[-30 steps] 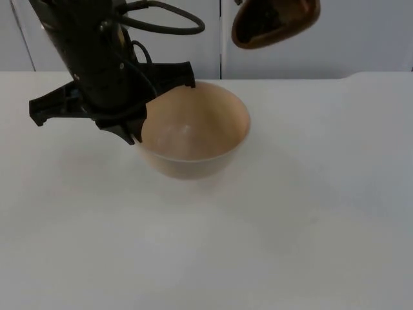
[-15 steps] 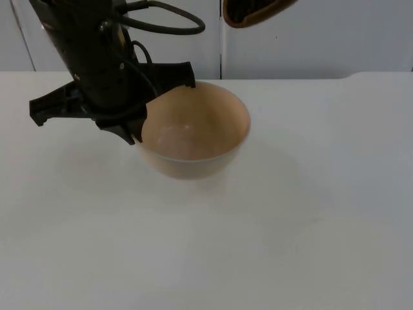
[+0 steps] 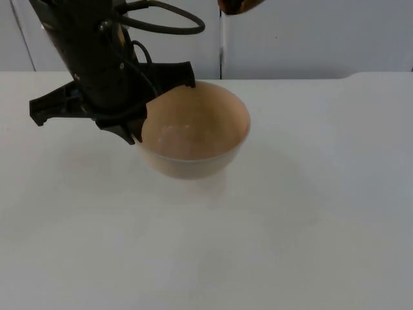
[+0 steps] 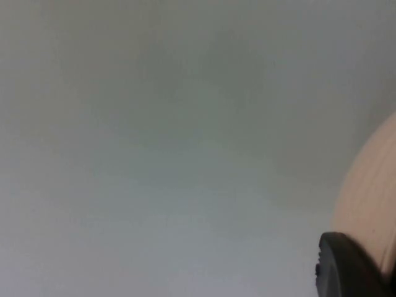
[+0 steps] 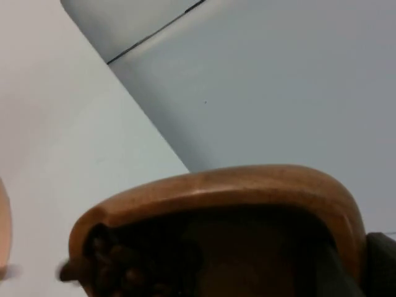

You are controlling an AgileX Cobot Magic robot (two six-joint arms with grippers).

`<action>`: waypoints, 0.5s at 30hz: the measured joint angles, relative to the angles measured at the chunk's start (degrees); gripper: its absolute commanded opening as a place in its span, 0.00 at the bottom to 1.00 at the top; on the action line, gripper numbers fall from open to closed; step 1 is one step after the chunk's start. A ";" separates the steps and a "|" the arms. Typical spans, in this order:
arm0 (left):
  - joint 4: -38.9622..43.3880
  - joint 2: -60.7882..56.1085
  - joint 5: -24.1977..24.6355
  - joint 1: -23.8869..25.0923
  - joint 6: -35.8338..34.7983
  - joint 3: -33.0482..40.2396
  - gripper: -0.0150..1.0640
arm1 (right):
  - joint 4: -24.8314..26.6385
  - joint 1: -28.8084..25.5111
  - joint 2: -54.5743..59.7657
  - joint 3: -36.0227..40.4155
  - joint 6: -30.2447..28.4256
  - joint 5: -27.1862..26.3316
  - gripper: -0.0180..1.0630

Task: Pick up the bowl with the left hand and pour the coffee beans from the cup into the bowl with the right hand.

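Nearest the top camera, bare white table. Farther in, pale beige bowl, smooth, round, lighter at the rim, warm peach inside, with nothing visible in it. Gripped at its rim by the left gripper, fingers closed over the wall on the side toward the left arm, bowl reaching out from the gripper toward the table's middle. Whether lifted clear of the table or resting on it: cannot tell from the top view. In the left wrist view, a curved slice of the bowl's outer wall, faintly ribbed, right against a black fingertip, with plain table beyond; this ribbing not visible from above. Beyond the bowl, the table's far edge and the grey partition wall. High against that wall, above and behind the bowl and well apart from the left gripper, a small sliver of the brown cup at the picture's upper edge. In the right wrist view, much more of it: wooden cup, glossy reddish-brown, thick rounded rim, tipped so the dark inside faces the camera, with dark coffee beans gathered at the rim's lower lip. Cup right at the right gripper; a black finger beside its rim, so apparently held, the fingers only a little apart. Past the cup, table, a sliver of the bowl's rim, and the partition wall.
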 measured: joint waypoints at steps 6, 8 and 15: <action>0.00 0.00 0.00 0.00 -0.10 0.00 0.01 | 0.01 0.14 0.00 0.00 -1.34 0.00 0.02; 0.00 0.00 0.00 0.00 -0.21 0.00 0.01 | 0.01 0.14 0.00 0.00 -2.08 0.00 0.02; 0.00 0.00 0.00 0.00 -0.21 0.00 0.01 | -0.46 0.14 0.00 0.00 -3.91 0.00 0.02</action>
